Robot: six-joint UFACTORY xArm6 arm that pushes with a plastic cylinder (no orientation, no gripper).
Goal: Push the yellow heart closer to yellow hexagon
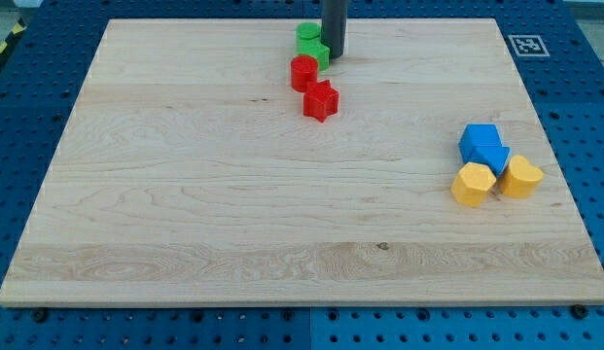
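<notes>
Now: yellow hexagon (473,185), yellow heart (521,177) | 2 blue, 2 red, 2 green | my tip (334,55) beside greens, no end effector

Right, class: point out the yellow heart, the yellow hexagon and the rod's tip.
yellow heart (521,177), camera view, top face.
yellow hexagon (473,184), camera view, top face.
tip (334,55), camera view, rod's lower end, beside the green blocks.

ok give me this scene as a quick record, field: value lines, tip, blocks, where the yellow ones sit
tip: my tip at the view's top centre, beside the green blocks
green blocks: two, touching the tip's left side
red cylinder: just below the greens
red star: below the cylinder
yellow hexagon: view's right, lower left of the blue blocks
yellow heart: right of the hexagon, a blue block between them
blue blocks: two, touching both yellows
board: wooden
</notes>
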